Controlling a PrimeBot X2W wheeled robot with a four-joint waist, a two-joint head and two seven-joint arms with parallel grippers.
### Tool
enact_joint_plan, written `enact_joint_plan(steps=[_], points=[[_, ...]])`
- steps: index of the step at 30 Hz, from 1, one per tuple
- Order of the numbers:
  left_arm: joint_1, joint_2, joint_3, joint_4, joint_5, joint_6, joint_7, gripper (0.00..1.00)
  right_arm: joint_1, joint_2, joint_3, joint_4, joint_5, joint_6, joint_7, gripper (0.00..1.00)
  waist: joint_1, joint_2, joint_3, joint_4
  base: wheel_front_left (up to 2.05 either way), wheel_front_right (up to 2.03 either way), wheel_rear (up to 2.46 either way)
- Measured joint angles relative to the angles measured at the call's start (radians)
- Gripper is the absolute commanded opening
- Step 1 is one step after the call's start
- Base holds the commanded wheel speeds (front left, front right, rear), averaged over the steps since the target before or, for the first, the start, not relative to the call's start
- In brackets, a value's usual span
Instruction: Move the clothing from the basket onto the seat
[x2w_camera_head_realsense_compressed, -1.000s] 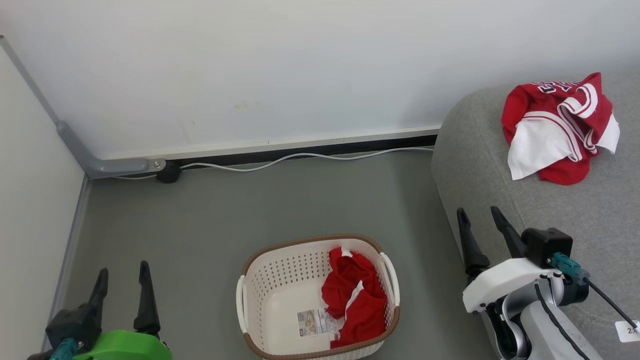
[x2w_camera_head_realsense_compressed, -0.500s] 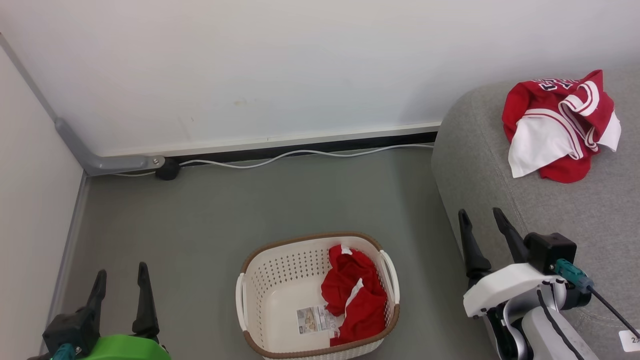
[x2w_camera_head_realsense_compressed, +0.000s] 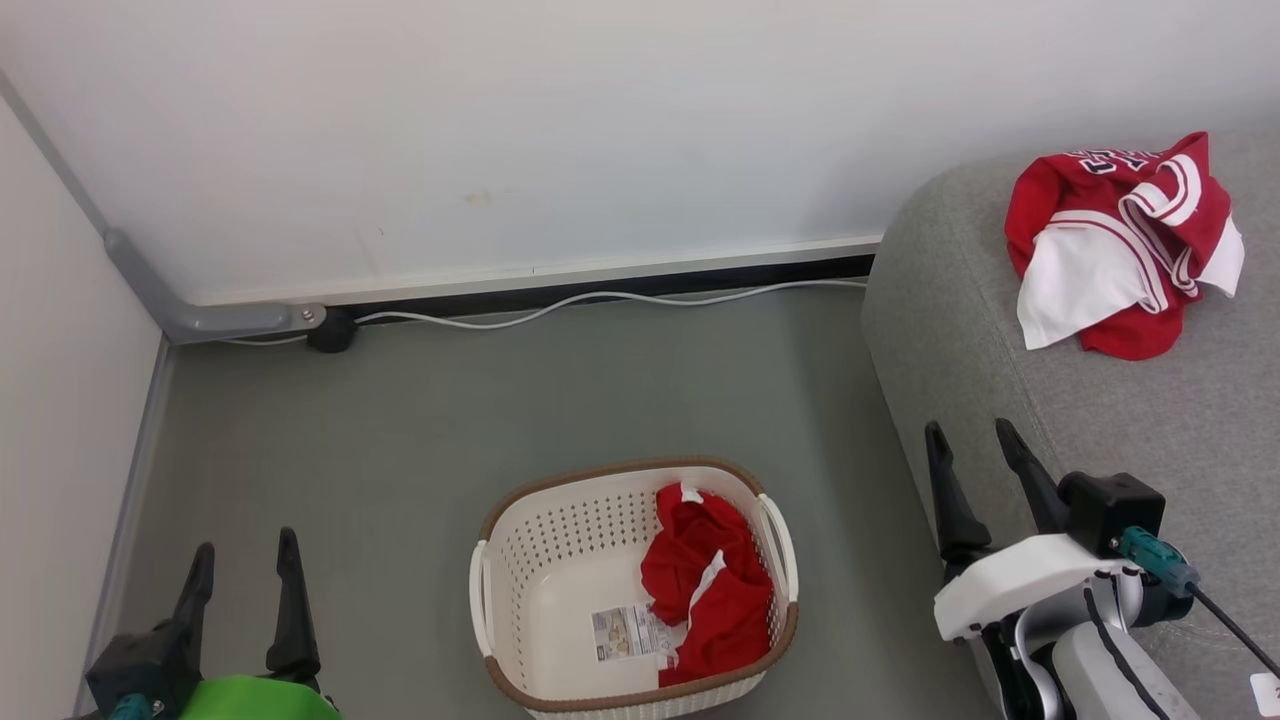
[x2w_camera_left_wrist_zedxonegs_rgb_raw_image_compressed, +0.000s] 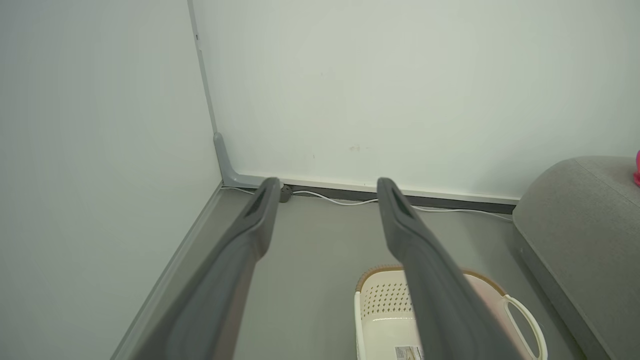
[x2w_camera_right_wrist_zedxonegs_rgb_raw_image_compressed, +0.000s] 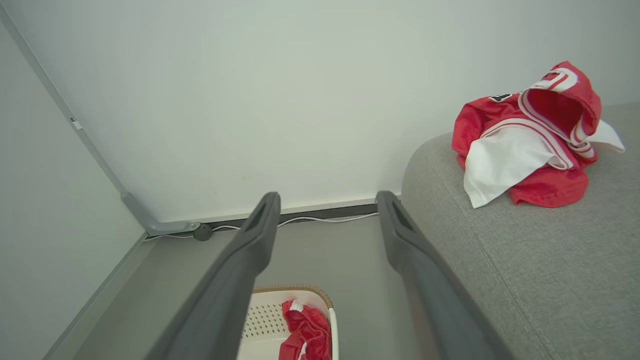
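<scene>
Red jersey (x2w_camera_head_realsense_compressed: 1110, 250) sits at the sofa's (x2w_camera_head_realsense_compressed: 1180, 400) far edge, shorts (x2w_camera_head_realsense_compressed: 710, 600) remain against the basket's (x2w_camera_head_realsense_compressed: 520, 570) right wall on the floor (x2w_camera_head_realsense_compressed: 400, 450); left tool (x2w_camera_head_realsense_compressed: 247, 545) and right tool (x2w_camera_head_realsense_compressed: 968, 430) both spread, empty, so about half done.

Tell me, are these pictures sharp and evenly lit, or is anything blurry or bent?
Head view: soft even light, no glare, jersey and basket crisp. Left wrist view: the left fingers loom large and slightly soft, and the wall corner leans. Right wrist view: right fingers soft likewise; jersey sharp.
</scene>
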Motion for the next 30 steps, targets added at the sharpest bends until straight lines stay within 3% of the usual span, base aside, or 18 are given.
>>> enact_joint_plan(steps=[12, 22, 30], points=[[0.008, -0.002, 0.002, -0.014, 0.005, 0.0, 0.0, 1.0, 0.004, -0.007, -0.003, -0.043, 0.0, -0.007, 0.013, 1.0, 0.0, 0.0, 0.022, -0.002, 0.0, 0.0, 0.0], [-0.001, 0.004, -0.013, -0.053, 0.015, 0.0, 0.0, 1.0, -0.012, -0.016, -0.021, -0.104, -0.007, -0.017, 0.019, 1.0, 0.0, 0.0, 0.111, -0.007, 0.0, 0.0, 0.0], [-0.103, 0.007, -0.054, -0.061, 0.052, -0.007, 0.017, 1.0, -0.106, -0.024, -0.044, -0.149, -0.016, -0.018, 0.019, 1.0, 0.0, 0.0, 0.211, -0.014, 0.0, 0.0, 0.0]])
